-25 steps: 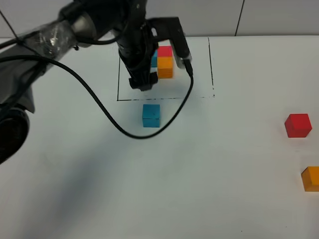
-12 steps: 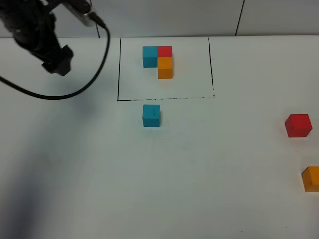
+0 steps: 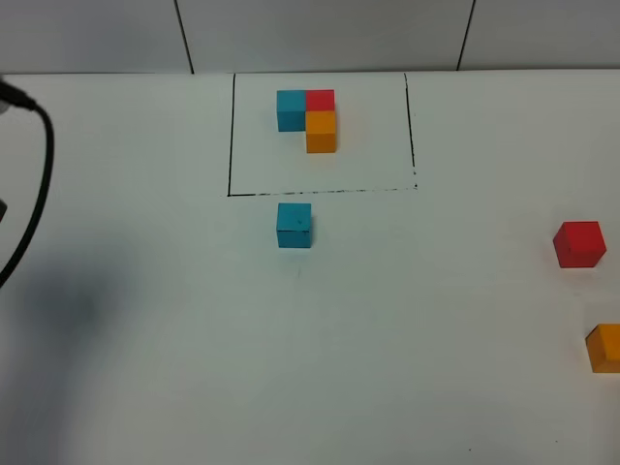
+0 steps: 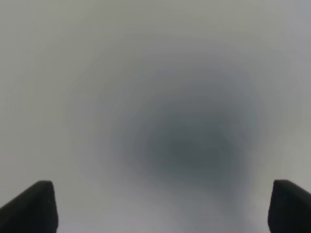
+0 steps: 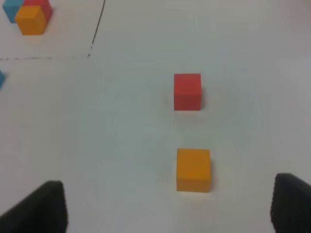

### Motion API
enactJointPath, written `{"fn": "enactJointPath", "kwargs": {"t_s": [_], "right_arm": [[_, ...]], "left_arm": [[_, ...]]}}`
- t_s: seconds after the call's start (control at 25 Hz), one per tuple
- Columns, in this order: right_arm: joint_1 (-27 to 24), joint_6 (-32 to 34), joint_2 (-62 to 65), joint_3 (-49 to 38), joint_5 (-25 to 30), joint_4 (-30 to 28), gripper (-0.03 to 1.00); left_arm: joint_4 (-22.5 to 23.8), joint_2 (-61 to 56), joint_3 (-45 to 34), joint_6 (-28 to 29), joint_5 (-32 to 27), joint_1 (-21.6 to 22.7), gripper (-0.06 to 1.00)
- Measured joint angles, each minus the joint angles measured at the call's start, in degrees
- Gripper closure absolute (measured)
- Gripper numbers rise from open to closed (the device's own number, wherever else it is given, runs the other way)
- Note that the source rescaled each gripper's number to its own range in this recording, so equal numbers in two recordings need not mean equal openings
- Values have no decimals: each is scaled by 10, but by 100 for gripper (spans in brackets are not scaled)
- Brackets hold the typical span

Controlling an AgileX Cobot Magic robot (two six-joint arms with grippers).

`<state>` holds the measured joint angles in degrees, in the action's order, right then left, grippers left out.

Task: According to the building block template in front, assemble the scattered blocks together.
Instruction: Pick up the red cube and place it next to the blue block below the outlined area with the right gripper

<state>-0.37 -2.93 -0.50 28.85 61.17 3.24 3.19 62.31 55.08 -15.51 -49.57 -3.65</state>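
Here, the building block template (image 3: 307,118) — matte blue, red and orange cubes joined in an L — sits inside a thin black drawn rectangle (image 3: 231,136) near the far edge of the smooth white tabletop (image 3: 436,320). A loose teal-blue cube (image 3: 294,225) lies just outside the frame's near line. A red cube (image 3: 579,243) and an orange cube (image 3: 604,348) sit apart by the right edge. The left gripper (image 4: 160,208) and the right gripper (image 5: 170,208) both gape wide, empty.

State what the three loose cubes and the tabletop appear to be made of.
Blue cube, red cube, orange cube: probably painted wood or solid plastic, going by the flat even colour, crisp edges and matt faces without glare. The blue one carries a small dark speck. Tabletop: likely smooth white laminate or board; it looks uniform and seamless, with a thin black line drawn on it.
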Motion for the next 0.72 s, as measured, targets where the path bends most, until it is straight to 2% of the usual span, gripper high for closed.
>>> {"fn": "enactJointPath", "kwargs": {"t_s": [0.08, 0.32, 0.72], "right_arm": [[0, 0, 0, 0, 0, 0, 26], [0, 0, 0, 0, 0, 0, 26], [0, 0, 0, 0, 0, 0, 26]], "left_arm": [[0, -74, -45, 35, 0, 0, -6], [-3, -255, -133, 92, -9, 0, -6], [-32, -468, -243, 106, -37, 0, -5]]}}
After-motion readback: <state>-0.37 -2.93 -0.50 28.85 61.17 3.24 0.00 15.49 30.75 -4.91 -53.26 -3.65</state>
